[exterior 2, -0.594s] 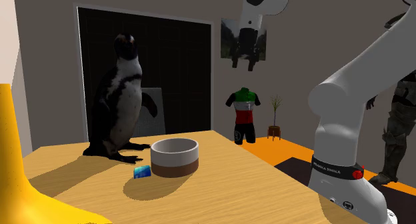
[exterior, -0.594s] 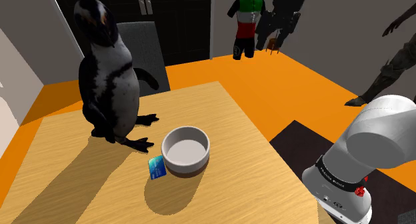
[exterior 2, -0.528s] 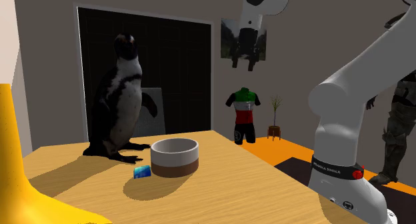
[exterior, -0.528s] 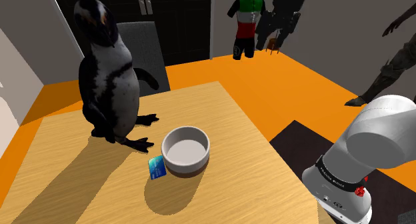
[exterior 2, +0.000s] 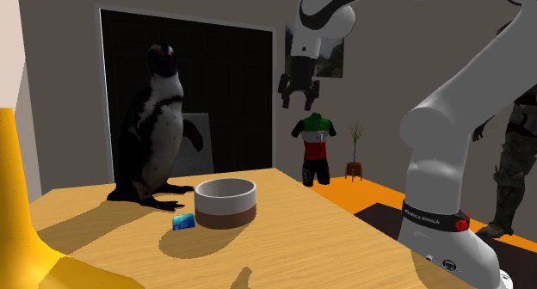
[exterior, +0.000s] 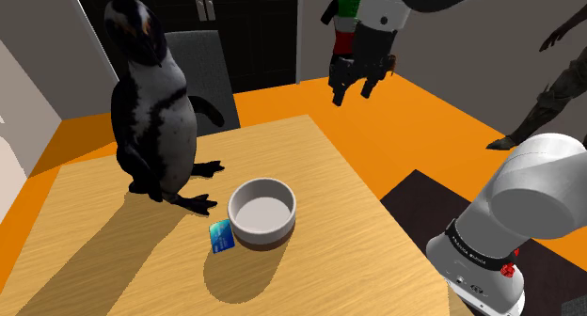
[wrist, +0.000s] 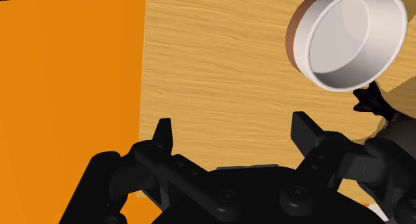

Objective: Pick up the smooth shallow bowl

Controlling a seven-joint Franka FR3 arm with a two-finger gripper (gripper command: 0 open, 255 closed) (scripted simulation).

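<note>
Resting on wooden table (exterior: pixel 331 199) (orange floor (exterior: pixel 435 126)): bowl (exterior: pixel 262 212)

The bowl (exterior: pixel 262 211) stands open from above, with unobstructed air between it and the gripper (exterior: pixel 352 93), which hangs high over the table's (exterior: pixel 325 178) far edge with its fingers apart. Bare table top lies free on the bowl's side toward the shoulder view's right and on its near side. On the shoulder view's left stand two obstacles: a tall penguin figure (exterior: pixel 150 107), its foot near the rim, and a small blue card (exterior: pixel 221 236) just beside the bowl's wall.
</note>
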